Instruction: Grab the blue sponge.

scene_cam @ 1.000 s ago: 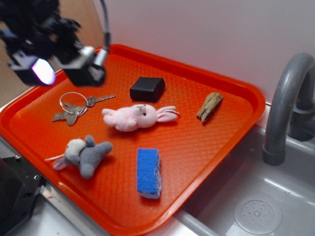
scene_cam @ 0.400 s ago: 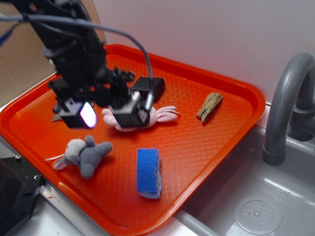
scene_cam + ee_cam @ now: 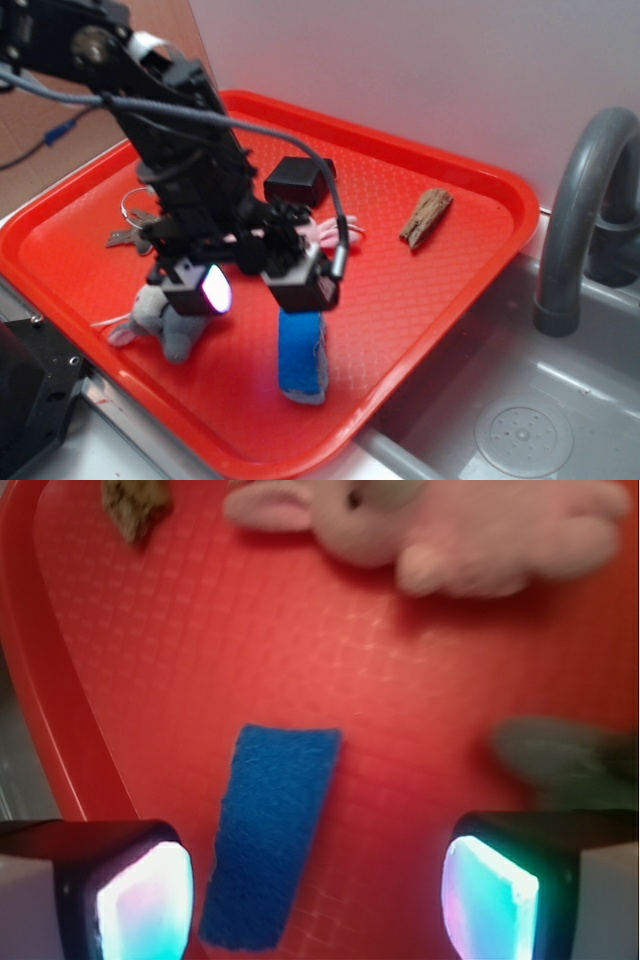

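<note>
The blue sponge (image 3: 301,357) lies flat near the front edge of the orange tray (image 3: 470,230), its pale foam side facing right. My gripper (image 3: 262,287) hangs open above the tray, just over the sponge's far end, its lit pads (image 3: 214,290) spread wide. In the wrist view the sponge (image 3: 270,835) lies below and between the fingers (image 3: 140,900), closer to the left one; my gripper (image 3: 315,900) holds nothing.
A pink plush rabbit (image 3: 450,525) and a grey plush mouse (image 3: 170,325) lie close by. A black block (image 3: 298,180), keys (image 3: 130,235) and a piece of wood (image 3: 425,215) also sit on the tray. A sink and grey faucet (image 3: 580,220) stand to the right.
My gripper has swung from the tray's far left corner across the keys and rabbit, down toward the front, and now hangs over the sponge. The objects have not moved.
</note>
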### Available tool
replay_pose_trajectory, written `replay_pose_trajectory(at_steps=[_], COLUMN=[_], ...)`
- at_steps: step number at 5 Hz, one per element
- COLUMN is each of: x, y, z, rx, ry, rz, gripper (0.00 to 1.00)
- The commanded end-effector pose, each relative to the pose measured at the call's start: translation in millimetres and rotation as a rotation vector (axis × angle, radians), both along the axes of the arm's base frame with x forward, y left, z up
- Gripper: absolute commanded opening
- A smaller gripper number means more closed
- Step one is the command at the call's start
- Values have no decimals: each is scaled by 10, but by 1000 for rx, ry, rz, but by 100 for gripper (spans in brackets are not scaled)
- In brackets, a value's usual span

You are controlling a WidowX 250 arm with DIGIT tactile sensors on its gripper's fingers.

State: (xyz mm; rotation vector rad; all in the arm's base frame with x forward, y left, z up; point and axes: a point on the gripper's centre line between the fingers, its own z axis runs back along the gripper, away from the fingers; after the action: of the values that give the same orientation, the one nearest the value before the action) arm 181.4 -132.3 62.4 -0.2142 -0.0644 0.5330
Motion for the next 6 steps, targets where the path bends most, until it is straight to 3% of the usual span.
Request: replay_pose_trajectory(at_steps=[1, 2, 3, 4, 5, 6], x=[174, 202, 142, 96, 115, 110], y=[-279, -287, -162, 12, 345, 583], z=[-171, -333, -130, 368, 868, 1395], rx=[-55, 27, 64, 170, 206, 311], ry=[-43, -20, -7, 26, 102, 168], rz=[-16, -9, -71, -296, -537, -619], gripper=[100, 0, 0, 0, 0, 0])
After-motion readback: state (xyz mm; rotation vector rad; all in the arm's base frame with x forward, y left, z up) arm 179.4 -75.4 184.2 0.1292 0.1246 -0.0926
